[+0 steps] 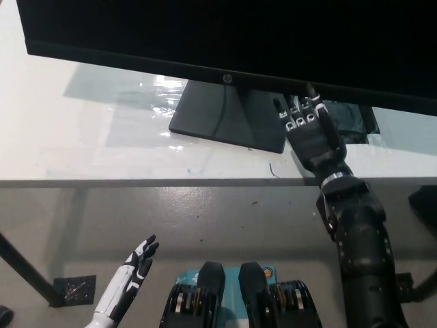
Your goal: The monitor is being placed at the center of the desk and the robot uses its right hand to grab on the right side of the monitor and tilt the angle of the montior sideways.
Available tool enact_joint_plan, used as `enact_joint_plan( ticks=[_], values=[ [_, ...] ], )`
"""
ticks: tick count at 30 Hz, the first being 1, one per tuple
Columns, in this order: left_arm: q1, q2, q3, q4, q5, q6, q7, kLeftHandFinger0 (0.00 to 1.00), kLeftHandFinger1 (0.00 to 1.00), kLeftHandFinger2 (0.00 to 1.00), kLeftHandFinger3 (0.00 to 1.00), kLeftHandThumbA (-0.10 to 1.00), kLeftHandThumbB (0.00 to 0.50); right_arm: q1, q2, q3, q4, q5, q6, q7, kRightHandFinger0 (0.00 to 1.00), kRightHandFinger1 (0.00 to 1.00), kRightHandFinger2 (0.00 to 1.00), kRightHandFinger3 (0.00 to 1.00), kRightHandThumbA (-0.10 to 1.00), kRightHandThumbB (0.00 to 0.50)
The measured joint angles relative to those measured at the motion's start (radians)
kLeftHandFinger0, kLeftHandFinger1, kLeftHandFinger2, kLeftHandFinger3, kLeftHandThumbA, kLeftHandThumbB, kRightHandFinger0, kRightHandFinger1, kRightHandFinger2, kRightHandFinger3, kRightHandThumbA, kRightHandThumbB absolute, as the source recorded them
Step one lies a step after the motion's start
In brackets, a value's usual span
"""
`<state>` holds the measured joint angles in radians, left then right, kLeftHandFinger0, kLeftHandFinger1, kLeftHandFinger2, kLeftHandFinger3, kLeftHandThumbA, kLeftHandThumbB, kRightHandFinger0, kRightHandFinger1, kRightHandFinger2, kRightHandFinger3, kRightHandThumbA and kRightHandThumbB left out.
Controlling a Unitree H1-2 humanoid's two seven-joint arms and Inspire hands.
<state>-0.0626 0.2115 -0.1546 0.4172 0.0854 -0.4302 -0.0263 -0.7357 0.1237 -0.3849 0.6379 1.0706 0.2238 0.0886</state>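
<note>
A black monitor [225, 34] with a dark screen fills the top of the head view, standing on a flat black base [229, 116] on the white desk [82, 143]. My black right hand [308, 133] is raised over the desk just right of the base, below the screen's lower edge, with fingers spread and pointing up; it is open and holds nothing. My white left hand [133, 273] rests low at the lower left, below the desk edge, fingers apart.
A dark flat patch [351, 119] lies on the desk behind my right hand. The desk's front edge [136, 182] runs across the middle, with grey floor below. A black desk leg [27, 273] stands at the lower left.
</note>
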Motion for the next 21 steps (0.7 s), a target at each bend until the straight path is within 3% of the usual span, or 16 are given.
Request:
enact_joint_plan(
  ticks=[21],
  values=[
    [0.0, 0.0, 0.0, 0.0, 0.002, 0.0, 0.001, 1.0, 1.0, 1.0, 1.0, 1.0, 0.297, -0.162, -0.066, -0.064, 0.357, -0.078, -0.081, 0.122, 1.0, 1.0, 1.0, 1.0, 1.0, 0.379]
  ],
)
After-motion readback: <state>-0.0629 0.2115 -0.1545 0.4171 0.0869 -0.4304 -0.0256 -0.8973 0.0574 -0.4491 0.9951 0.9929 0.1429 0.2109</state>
